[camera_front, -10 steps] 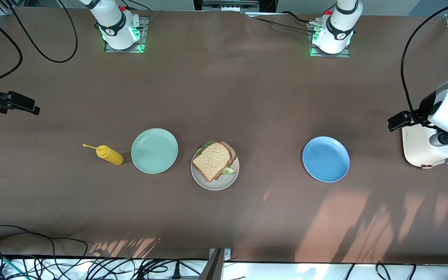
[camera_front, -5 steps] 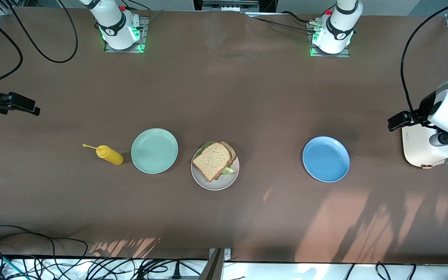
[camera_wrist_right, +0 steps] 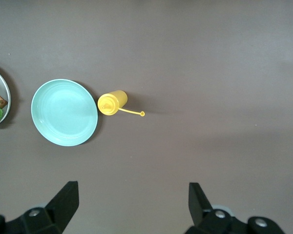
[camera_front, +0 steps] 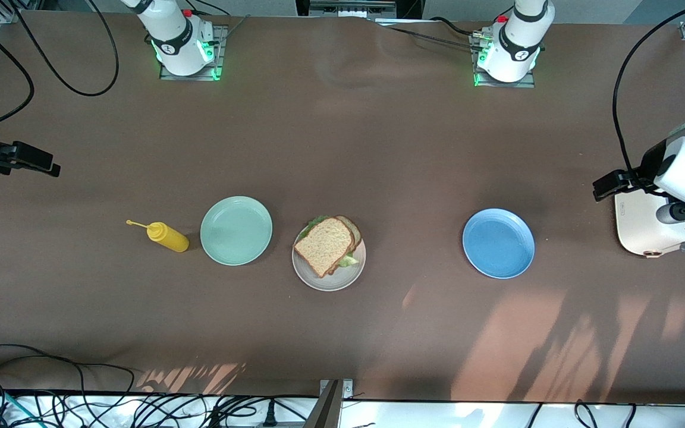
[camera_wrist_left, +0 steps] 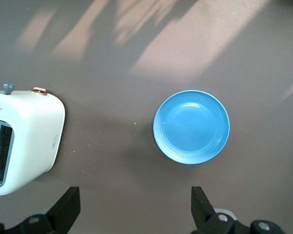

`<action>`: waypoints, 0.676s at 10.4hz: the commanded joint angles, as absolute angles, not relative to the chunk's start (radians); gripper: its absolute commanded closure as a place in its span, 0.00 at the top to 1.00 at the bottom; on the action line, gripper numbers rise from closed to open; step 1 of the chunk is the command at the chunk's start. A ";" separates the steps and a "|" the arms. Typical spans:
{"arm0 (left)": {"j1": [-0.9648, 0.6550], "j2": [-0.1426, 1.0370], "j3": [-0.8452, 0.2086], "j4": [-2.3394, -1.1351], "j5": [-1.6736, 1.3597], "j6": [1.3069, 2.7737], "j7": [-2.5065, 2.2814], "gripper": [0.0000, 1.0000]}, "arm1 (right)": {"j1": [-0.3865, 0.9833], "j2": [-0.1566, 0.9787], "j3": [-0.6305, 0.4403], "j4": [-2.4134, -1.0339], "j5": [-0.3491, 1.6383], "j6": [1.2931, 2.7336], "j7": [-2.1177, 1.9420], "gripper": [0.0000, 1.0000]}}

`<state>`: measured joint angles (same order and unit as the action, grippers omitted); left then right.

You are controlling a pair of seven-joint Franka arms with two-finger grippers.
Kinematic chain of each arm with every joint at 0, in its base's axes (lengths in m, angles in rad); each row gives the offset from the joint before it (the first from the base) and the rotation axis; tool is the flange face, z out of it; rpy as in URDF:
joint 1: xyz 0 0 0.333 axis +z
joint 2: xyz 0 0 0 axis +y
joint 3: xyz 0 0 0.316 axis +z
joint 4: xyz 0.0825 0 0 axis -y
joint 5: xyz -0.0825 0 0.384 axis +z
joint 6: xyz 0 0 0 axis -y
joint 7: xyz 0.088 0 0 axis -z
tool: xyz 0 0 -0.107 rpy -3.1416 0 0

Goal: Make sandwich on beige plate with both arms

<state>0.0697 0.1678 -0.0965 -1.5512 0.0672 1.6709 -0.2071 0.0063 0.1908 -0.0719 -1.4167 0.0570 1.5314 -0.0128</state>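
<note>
We see the sandwich (camera_front: pixel 327 244) lying on the beige plate (camera_front: pixel 342 282) at the middle of the worktop (camera_front: pixel 342 148): two brown bread slices with green lettuce peeking out between them. Toward the right arm's end sits a mint green plate (camera_front: pixel 236 230) with nothing on it, just beside a yellow squeeze bottle (camera_front: pixel 167 236). Toward the left arm's end a blue plate (camera_front: pixel 498 243) holds nothing either, with a white toaster (camera_front: pixel 651 235) nearer that end of the worktop. The left claw (camera_wrist_left: pixel 134 207) hangs over bare worktop between the toaster and the blue plate, fingers apart and holding nothing. The right claw (camera_wrist_right: pixel 132 204) hangs near the bottle and the green plate, fingers apart too.
</note>
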 commanded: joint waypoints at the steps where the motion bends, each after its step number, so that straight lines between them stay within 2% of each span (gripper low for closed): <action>1: 0.067 0.155 -0.087 -1.560 0.038 1.666 -0.179 1.00 | 0.003 0.198 -0.072 -1.405 0.043 1.532 -0.011 1.00; 7: 0.067 0.155 -0.087 -1.562 0.038 1.666 -0.179 1.00 | 0.003 0.198 -0.072 -1.405 0.043 1.542 -0.012 1.00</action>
<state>0.0697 0.1679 -0.0965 -1.5521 0.0672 1.6708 -0.2071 0.0055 0.1935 -0.0734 -1.4167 0.0547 1.5414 -0.0127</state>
